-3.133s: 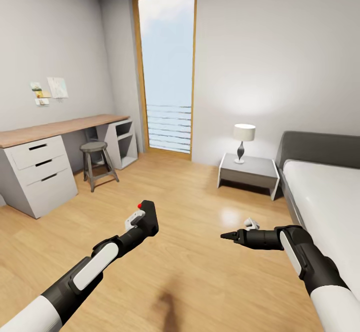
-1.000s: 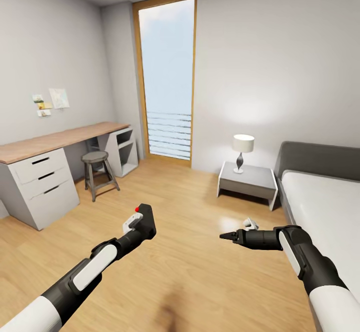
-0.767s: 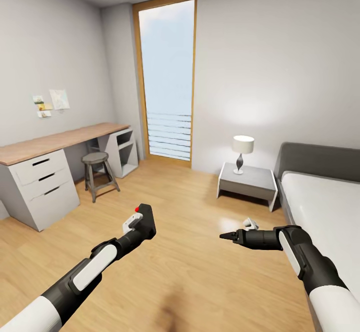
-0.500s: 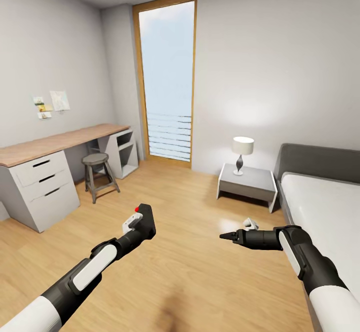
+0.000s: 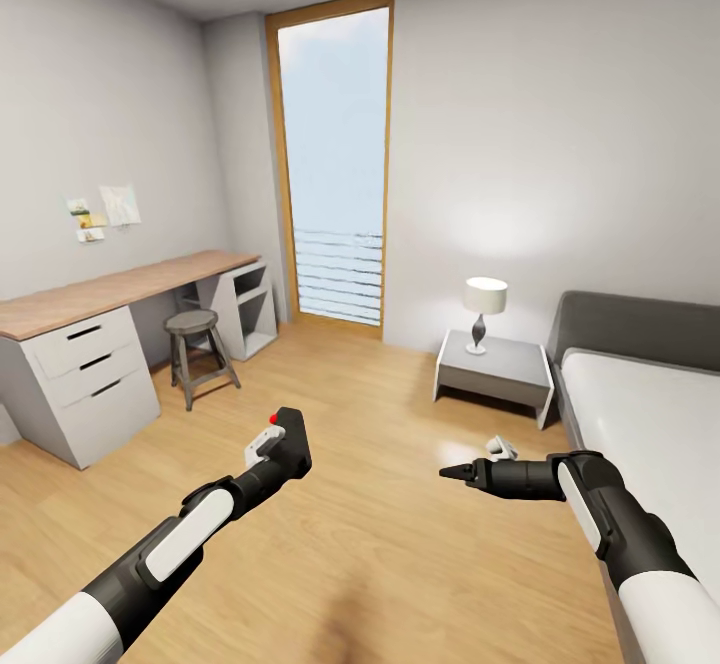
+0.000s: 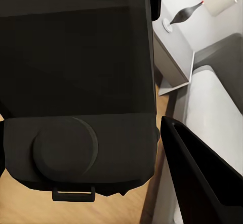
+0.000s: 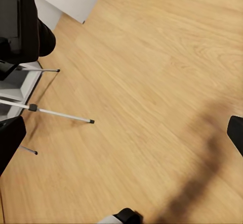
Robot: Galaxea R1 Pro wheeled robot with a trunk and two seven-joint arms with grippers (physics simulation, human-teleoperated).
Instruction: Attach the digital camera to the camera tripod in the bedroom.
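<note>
Head view looks down across the floor (image 5: 400, 504); right wrist view faces that floor closer.

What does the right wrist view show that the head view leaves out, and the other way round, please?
The right wrist view adds the camera tripod, its silver legs ending in black feet on the floor.

The head view adds the window, desk, stool, lit lamp and bed. It also adds the left gripper, shut on the digital camera.

Both share the light wood floor and the open right gripper.
</note>
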